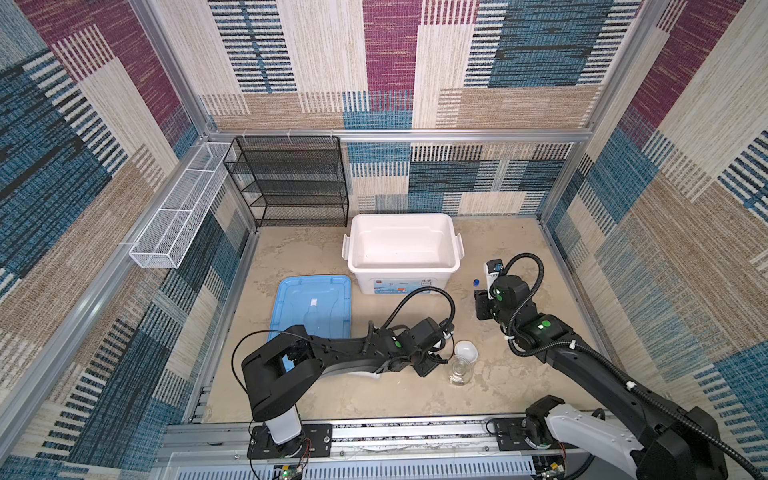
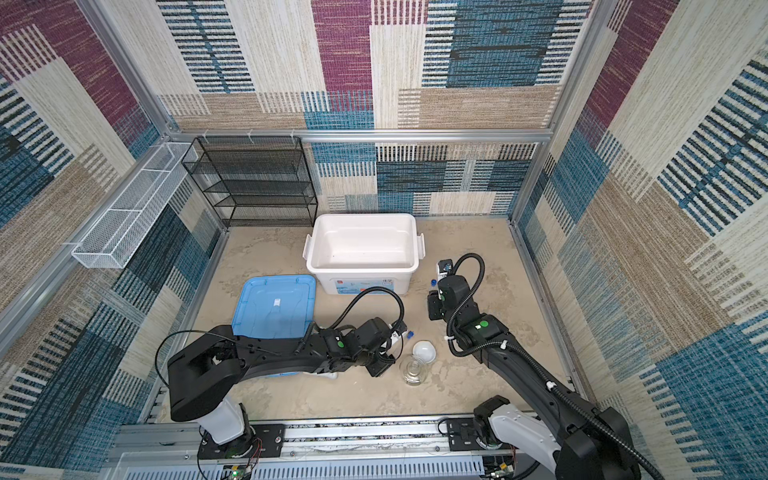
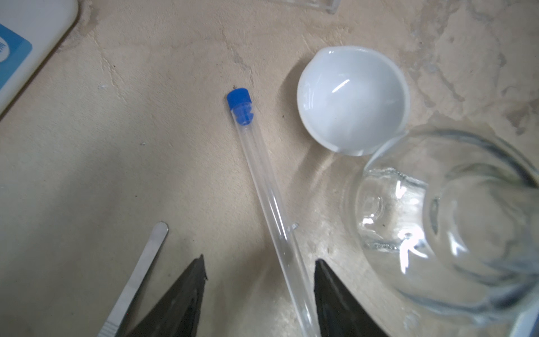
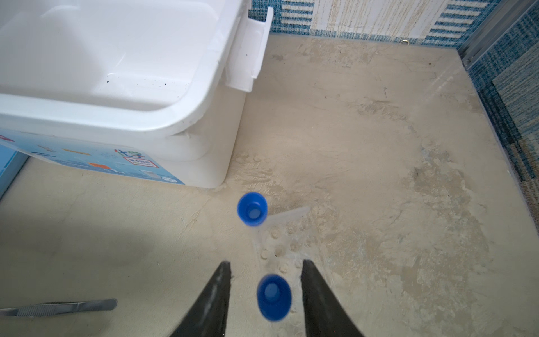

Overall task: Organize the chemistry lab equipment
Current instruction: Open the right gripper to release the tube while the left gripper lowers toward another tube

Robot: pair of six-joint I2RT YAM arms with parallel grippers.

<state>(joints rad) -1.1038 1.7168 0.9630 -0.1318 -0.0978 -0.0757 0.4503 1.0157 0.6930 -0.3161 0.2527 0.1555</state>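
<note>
A clear blue-capped test tube [image 3: 262, 186] lies flat on the table. My left gripper [image 3: 260, 259] is open and straddles its lower end, the tube nearer one finger; its cap [image 2: 410, 333] shows in a top view. Close by are the small white bowl [image 3: 351, 99], a clear glass flask [image 3: 443, 221] and metal tweezers [image 3: 140, 271]. My right gripper [image 4: 266, 262] is open, pointing down by the bin's right side. Between its fingers, with a gap on each side, is a blurred blue cap [image 4: 273, 297] of an upright tube. A second upright tube's cap [image 4: 252, 209] stands just beyond.
The open white bin [image 1: 402, 266] stands at the back centre, its blue lid [image 1: 291, 299] on the table to the left with a small white label on it. A black wire rack [image 1: 291, 183] and a white mesh shelf [image 1: 178, 208] line the back-left corner.
</note>
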